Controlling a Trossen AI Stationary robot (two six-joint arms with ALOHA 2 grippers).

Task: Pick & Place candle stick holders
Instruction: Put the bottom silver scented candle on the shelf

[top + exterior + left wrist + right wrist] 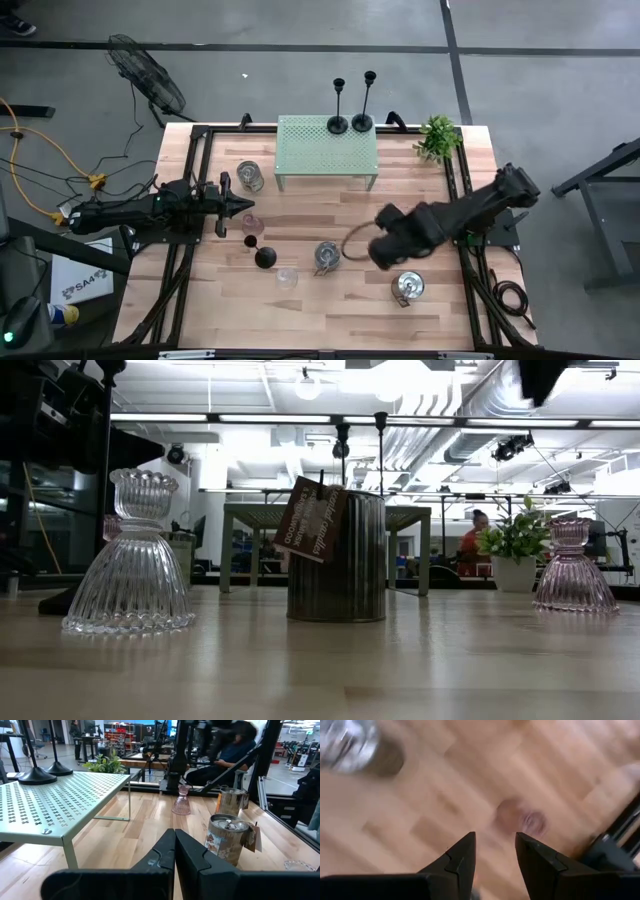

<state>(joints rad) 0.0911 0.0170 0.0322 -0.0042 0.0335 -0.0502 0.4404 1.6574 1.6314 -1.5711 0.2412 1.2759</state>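
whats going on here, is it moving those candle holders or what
Two black candlesticks already stand on the pale green shelf; a third is on the table among silvery jars and small glass cups. The right gripper hangs open above the table, holding nothing. The left gripper is shut and empty at the table's left side.

Very little lettering can be made out. On the floor to the left of the table, seen from above, a white cardboard box [78, 283] carries dark print that looks like "SA4", though the last characters are uncertain. From table level, a brown paper tag [312, 520] hangs on the ribbed silvery jar [337, 556]; it has lines of pale print, too small and tilted to read. The jar's label [216, 841] in the left wrist view is likewise illegible.
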